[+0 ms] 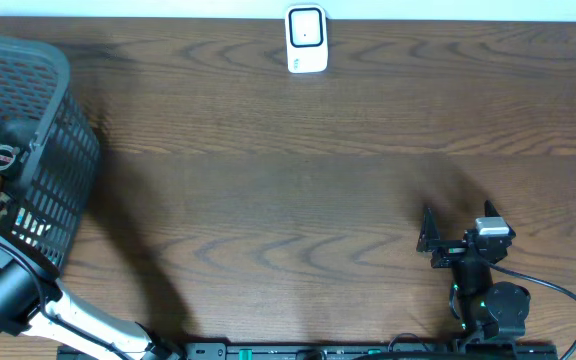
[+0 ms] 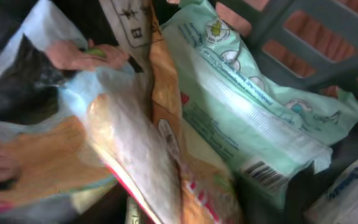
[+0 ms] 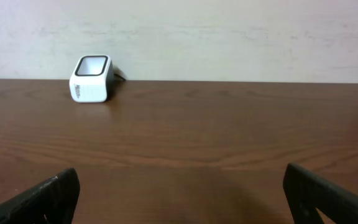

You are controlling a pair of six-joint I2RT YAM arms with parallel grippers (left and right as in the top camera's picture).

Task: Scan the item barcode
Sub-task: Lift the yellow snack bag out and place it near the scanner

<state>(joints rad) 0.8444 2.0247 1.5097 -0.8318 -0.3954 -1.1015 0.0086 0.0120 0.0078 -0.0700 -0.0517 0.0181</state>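
My left arm (image 1: pixel 8 295) reaches into the dark mesh basket (image 1: pixel 43 120) at the table's left edge, and its fingers do not show in any view. The left wrist view is filled by packets at close range. One is a mint-green pack (image 2: pixel 253 118) with a barcode (image 2: pixel 265 174) at its lower end. An orange and white bag (image 2: pixel 135 149) lies left of it. The white scanner (image 1: pixel 306 40) stands at the back middle of the table, also visible as the scanner (image 3: pixel 92 78). My right gripper (image 1: pixel 428 238) rests open near the front right, with only bare table between its fingers (image 3: pixel 55 196).
The basket's grey bars (image 2: pixel 303 43) cross behind the packets. A white packet (image 2: pixel 347 193) lies at the lower right inside it. A black cable (image 1: pixel 558 295) loops beside the right arm's base. Brown wooden table (image 1: pixel 288 180) spans between basket and right arm.
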